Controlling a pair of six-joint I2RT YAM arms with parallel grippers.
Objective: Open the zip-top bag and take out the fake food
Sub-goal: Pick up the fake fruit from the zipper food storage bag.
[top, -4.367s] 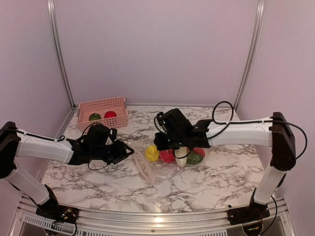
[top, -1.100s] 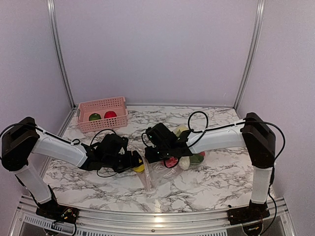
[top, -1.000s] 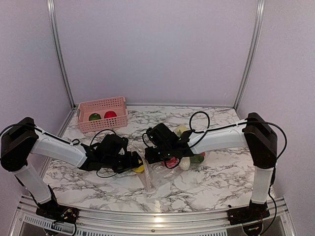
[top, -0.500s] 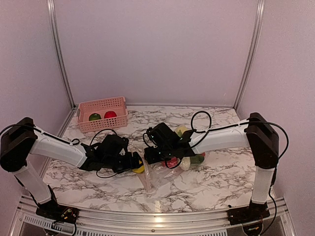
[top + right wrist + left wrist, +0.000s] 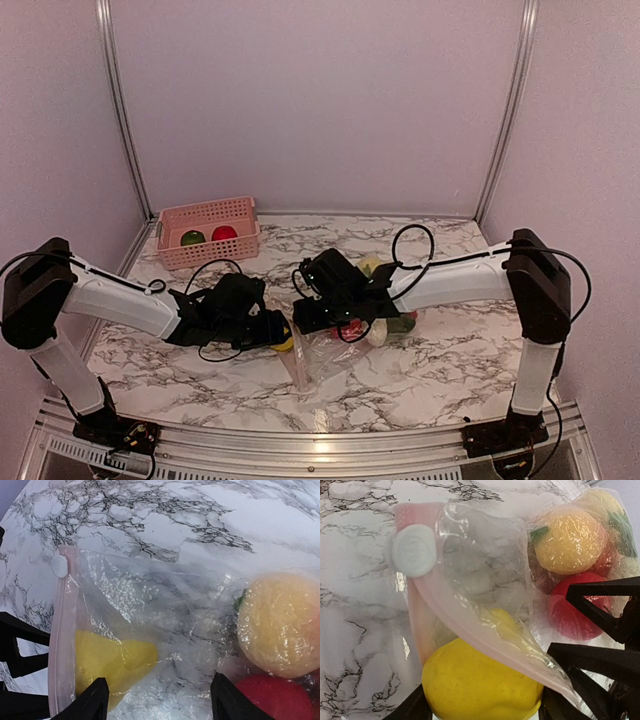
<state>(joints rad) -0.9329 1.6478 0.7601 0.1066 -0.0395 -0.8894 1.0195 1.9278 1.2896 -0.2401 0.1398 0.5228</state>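
Contact is established: left gripper (image 5: pixel 274 333), just left of the zip-top bag (image 5: pixel 325 355) seconds ago, now clamps one yellow fruit (image 5: pixel 480 685) at the bag's left mouth, while right gripper (image 5: pixel 159 700) stands spread open over the plastic and remaining fake food (image 5: pixel 568 540) lies inside, so extraction looks imminent.

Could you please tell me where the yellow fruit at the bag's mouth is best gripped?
Grip the yellow fruit across its bare rounded end poking out of the zip-top bag, coming from the mouth side with the left gripper; its far end lies under film.
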